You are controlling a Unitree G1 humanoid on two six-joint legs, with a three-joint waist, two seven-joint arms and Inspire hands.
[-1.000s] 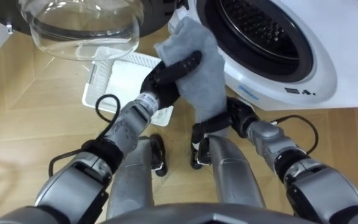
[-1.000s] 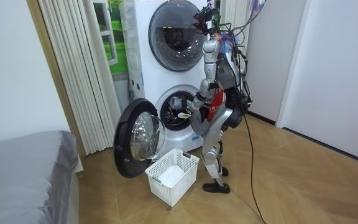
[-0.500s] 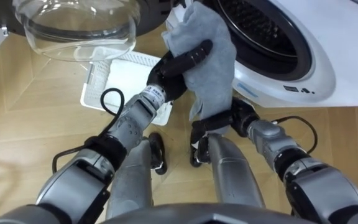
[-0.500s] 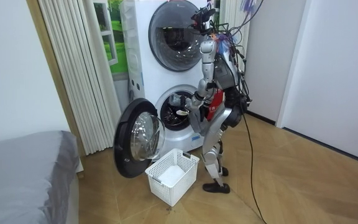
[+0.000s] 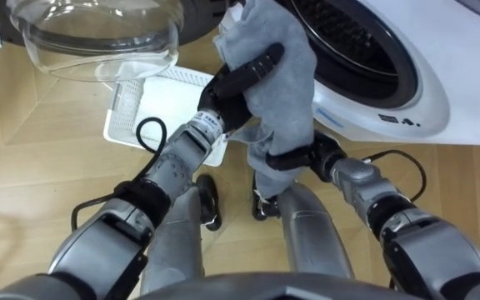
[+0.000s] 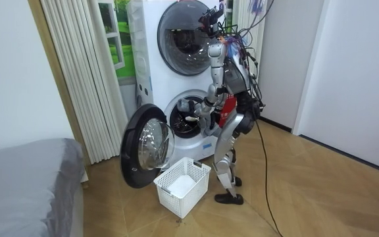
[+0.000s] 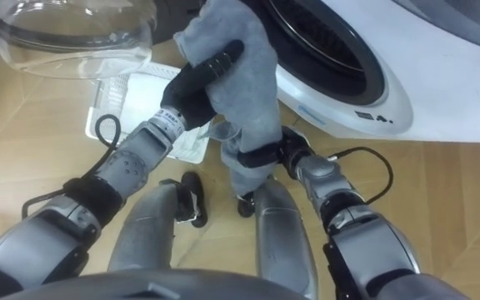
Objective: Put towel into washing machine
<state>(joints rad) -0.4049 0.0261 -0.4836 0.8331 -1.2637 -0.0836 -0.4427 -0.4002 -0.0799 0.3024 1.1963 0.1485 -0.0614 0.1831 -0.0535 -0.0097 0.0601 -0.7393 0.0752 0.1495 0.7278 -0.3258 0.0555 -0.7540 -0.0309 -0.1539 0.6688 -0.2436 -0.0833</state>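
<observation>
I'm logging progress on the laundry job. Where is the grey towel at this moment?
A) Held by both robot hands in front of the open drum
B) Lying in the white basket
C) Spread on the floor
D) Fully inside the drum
A: the left hand curls round the top of the towel and the right hand clamps its lower end, just outside the washing machine.

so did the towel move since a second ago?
Yes: the towel, held by the left hand, has risen toward the washing machine, now overlapping more of its dark door rim.
</observation>
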